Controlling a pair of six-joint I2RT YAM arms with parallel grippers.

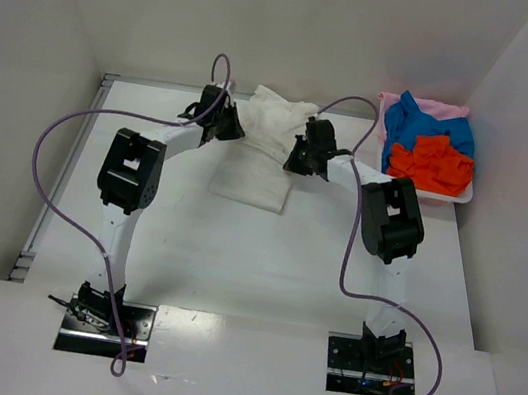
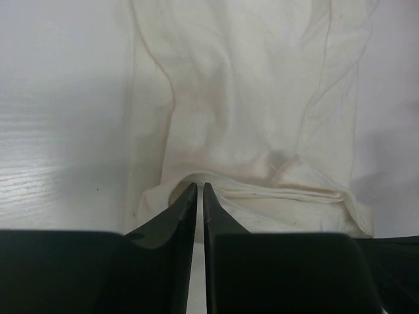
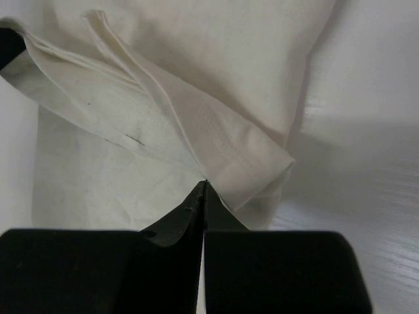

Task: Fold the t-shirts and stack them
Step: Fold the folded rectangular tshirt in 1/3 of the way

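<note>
1. The left arm [image 1: 167, 141] reaches forward with its elbow raised; the left jaws are pressed together, pinching the off-white t-shirt [image 1: 262, 162] at its rolled edge.
2. The right arm [image 1: 383, 212] mirrors it; the right jaws are clamped on a lifted fold.
3. The shirt spreads over the tabletop [image 1: 234, 253], between and ahead of both jaws.
</note>
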